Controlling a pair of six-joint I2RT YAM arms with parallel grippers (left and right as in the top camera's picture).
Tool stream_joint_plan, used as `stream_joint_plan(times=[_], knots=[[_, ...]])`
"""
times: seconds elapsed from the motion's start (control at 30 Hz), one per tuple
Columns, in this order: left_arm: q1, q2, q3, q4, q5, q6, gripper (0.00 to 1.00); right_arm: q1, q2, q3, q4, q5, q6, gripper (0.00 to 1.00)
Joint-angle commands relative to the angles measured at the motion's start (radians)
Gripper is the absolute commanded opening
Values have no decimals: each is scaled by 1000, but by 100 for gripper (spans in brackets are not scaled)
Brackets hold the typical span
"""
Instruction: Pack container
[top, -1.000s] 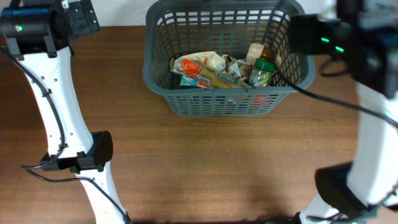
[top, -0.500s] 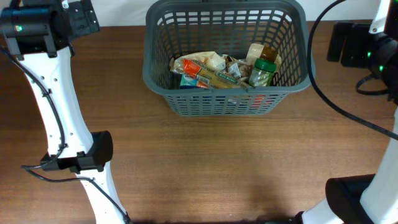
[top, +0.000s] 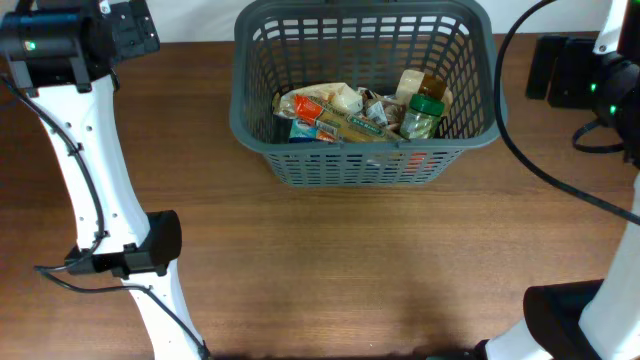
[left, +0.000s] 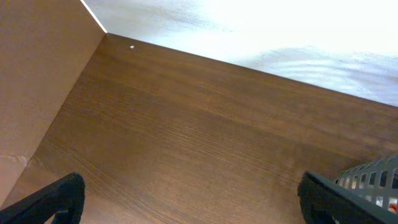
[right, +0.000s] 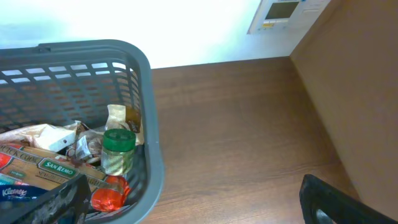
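The dark grey slotted basket (top: 365, 160) stands at the back middle of the table. It holds several groceries, among them a green-lidded jar (top: 422, 112) and a long printed packet (top: 335, 122). The basket's corner shows in the left wrist view (left: 373, 177) and its rim in the right wrist view (right: 152, 155), with the jar (right: 118, 149) inside. My left gripper (left: 189, 205) is open and empty over bare table left of the basket. My right gripper (right: 199, 208) is open and empty, above the table just right of the basket.
A red item (right: 106, 193) lies in the basket's near corner. A brown wall panel (left: 37, 74) bounds the left side and another (right: 354, 81) the right. The white arm columns (top: 100, 190) stand at the front left and front right (top: 600, 310).
One second ago my right arm was over the basket's right rim. It pulled out to the right and has held still for the last half second. The left arm has not moved.
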Motion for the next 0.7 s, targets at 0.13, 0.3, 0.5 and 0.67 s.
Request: stream_joint_plan(times=[0.13,0.3,0.5,0.67], knots=[[3,7,-2,-1,-11,-12,99,-3,-119,-8,20,-8,-8,99],[3,7,-2,-1,-11,-12,99,-3,-279,-122,147,-10,-26,99],[2,7,-2,-1,-11,-12,99,-2,-565,-481,360,-10,-63,99],[4,7,-2,-1,-11,-12,99,-2,-830,-841,495,-27,-63,99]])
